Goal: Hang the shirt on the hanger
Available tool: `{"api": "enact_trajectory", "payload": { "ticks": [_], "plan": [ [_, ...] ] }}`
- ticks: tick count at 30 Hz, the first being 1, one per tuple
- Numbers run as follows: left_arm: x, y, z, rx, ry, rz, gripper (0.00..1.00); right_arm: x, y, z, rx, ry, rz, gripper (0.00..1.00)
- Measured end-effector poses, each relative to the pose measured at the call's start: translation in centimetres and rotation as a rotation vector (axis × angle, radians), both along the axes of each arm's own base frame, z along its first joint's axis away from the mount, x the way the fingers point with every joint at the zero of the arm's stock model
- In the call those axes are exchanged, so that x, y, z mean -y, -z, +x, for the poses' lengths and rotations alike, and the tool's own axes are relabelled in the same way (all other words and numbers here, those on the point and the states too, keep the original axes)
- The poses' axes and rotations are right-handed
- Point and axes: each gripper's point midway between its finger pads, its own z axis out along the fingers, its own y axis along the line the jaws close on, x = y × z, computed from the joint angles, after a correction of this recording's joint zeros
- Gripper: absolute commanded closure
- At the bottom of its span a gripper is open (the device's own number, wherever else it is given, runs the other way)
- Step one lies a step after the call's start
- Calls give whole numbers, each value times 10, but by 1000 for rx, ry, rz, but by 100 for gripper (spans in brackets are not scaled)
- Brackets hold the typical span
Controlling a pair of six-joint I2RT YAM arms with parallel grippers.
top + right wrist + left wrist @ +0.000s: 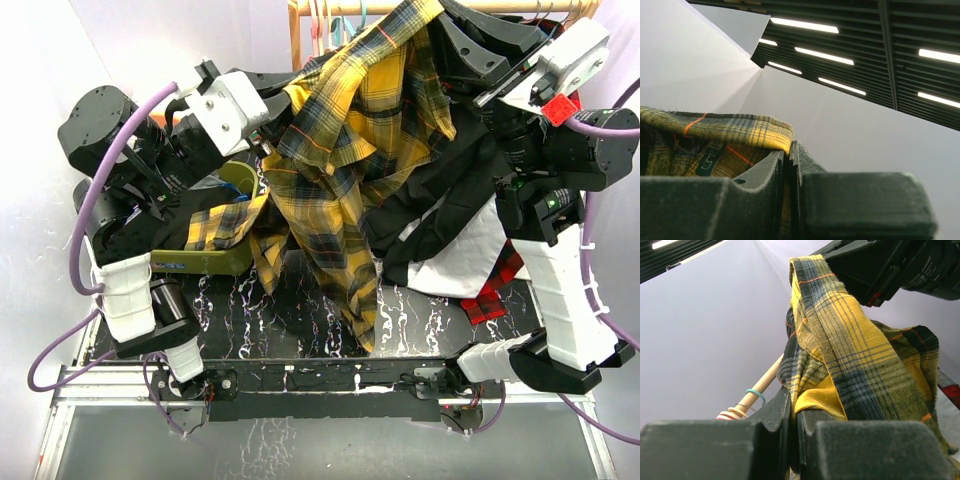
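The yellow-and-black plaid shirt (350, 150) hangs lifted between both grippers, its tail reaching the dark tabletop. My left gripper (272, 135) is shut on a fold of the shirt's left side; in the left wrist view (794, 407) yellow cloth (850, 355) rises from the jaws. My right gripper (445, 18) is shut on the collar edge high at the back; in the right wrist view (788, 150) the cloth (740, 132) with its neck label lies against the jaws. The teal hanger shows only in part on the wooden rail (765, 380), apart from the shirt.
The wooden rail (330, 10) at the back carries several hangers, with pink and cream hooks (730, 415) beside the teal one. An olive bin (215, 262) holding a sleeve stands at the left. A black shirt (440, 195), white fabric (460, 262) and a red plaid shirt (500, 285) hang at the right.
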Motion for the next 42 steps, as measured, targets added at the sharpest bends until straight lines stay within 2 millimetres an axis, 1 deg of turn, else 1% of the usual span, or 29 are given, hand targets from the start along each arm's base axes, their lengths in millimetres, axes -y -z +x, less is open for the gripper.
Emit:
{"api": "enact_trajectory", "payload": {
  "ticks": [3, 5, 6, 7, 8, 9, 10, 12, 13, 14, 15, 16, 18, 19, 20, 21, 22, 23, 25, 28, 30, 34, 35, 36, 37, 38, 40, 41, 42],
  "plan": [
    [0, -3, -2, -4, 11, -18, 100, 0, 0, -2, -11, -12, 3, 92],
    [1, 0, 0, -13, 6, -6, 100, 1, 5, 1, -45, -11, 12, 92],
    [2, 6, 3, -27, -7, 12, 100, 3, 13, 5, -73, -2, 16, 92],
    [3, 16, 10, -51, -26, 43, 100, 5, 29, 10, -116, 9, 21, 92],
    [5, 33, 20, -86, -53, 92, 100, 7, 52, 17, -176, 24, 19, 92],
    [4, 56, 32, -130, -87, 152, 100, 10, 82, 25, -247, 44, 15, 92],
    [1, 87, 47, -188, -124, 219, 100, 9, 109, 33, -311, 53, 7, 92],
    [-8, 156, 77, -322, -198, 340, 100, 4, 182, 53, -491, 62, -16, 92],
    [-15, 206, 94, -410, -236, 407, 100, 1, 220, 63, -581, 64, -28, 92],
    [-20, 245, 103, -480, -257, 461, 100, -3, 256, 71, -668, 64, -41, 92],
    [-27, 291, 111, -559, -279, 521, 100, -7, 308, 78, -788, 60, -56, 92],
    [-36, 339, 114, -642, -296, 585, 100, -11, 352, 84, -895, 61, -80, 92],
    [-51, 418, 110, -787, -305, 679, 100, -17, 458, 85, -1159, 61, -145, 92],
    [-56, 448, 104, -849, -294, 711, 100, -20, 501, 78, -1271, 52, -182, 92],
    [-59, 468, 97, -895, -280, 730, 100, -23, 537, 68, -1373, 37, -217, 92],
    [-60, 486, 89, -943, -257, 743, 100, -25, 558, 60, -1438, 22, -236, 92],
    [-61, 496, 83, -976, -240, 746, 100, -27, 571, 56, -1482, 9, -246, 92],
    [-60, 500, 81, -997, -229, 739, 100, -29, 576, 56, -1503, 5, -246, 92],
    [-59, 498, 85, -1004, -225, 704, 100, -31, 578, 60, -1511, 0, -236, 92],
    [-54, 490, 102, -994, -238, 656, 100, -35, 583, 72, -1517, 5, -226, 92],
    [-49, 491, 118, -999, -252, 637, 100, -33, 587, 81, -1520, 16, -209, 92],
    [-43, 508, 150, -1039, -301, 623, 100, -21, 587, 106, -1516, 36, -140, 92],
    [-42, 512, 157, -1051, -316, 621, 97, -18, 586, 112, -1512, 35, -130, 88],
    [-41, 515, 163, -1062, -331, 618, 88, -17, 584, 116, -1510, 32, -123, 76],
    [-41, 517, 170, -1074, -348, 611, 73, -17, 583, 122, -1509, 24, -116, 62],
    [-39, 518, 177, -1085, -360, 603, 51, -17, 580, 127, -1508, 14, -105, 53],
    [-44, 514, 189, -1105, -393, 584, 11, -16, 576, 136, -1511, -3, -82, 47],
    [-47, 511, 192, -1124, -407, 571, 4, -16, 574, 139, -1510, -8, -74, 46],
    [-49, 506, 194, -1137, -417, 559, 3, -15, 573, 141, -1511, -10, -62, 41]
  ]
}}
